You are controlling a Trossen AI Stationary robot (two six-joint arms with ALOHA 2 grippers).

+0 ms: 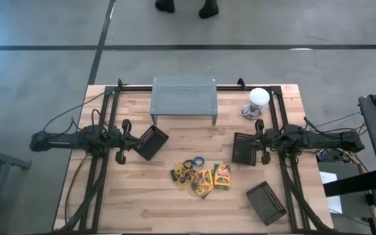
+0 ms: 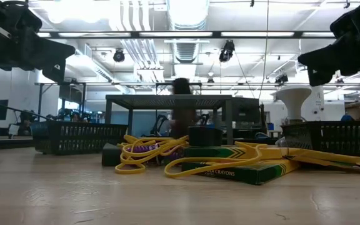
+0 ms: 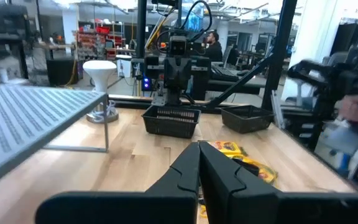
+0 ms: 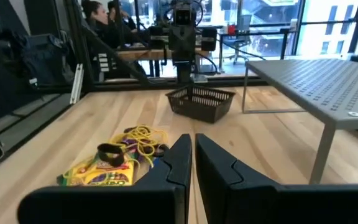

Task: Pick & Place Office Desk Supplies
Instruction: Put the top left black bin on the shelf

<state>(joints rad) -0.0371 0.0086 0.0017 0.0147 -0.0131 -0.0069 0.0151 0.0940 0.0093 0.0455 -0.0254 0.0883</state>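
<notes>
- Left gripper [image 1: 128, 140], left-centre of the high view, fingers pressed together, holding nothing.
- Right gripper [image 1: 258, 138], right-centre, pressed together too, empty.
- Crayon boxes [image 1: 212, 178] and rubber bands [image 1: 189, 166] lie heaped at lower centre on the table [image 1: 142, 202], between both arms.

Wooden table [image 1: 142, 202], light planks, black frame rails along left and right edges. Grey perforated metal stand [image 1: 183, 96] at far centre edge, on four legs. White dome-shaped object [image 1: 259, 98] with coiled cable just right of stand, near far right corner. Three black mesh baskets: left basket [image 1: 151, 142] tilted, left of centre; middle-right basket [image 1: 243, 148] right of centre; third basket [image 1: 266, 202] near front right edge, angled. Grey concrete floor beyond table; person's dark shoes [image 1: 187, 6] at far side.
</notes>
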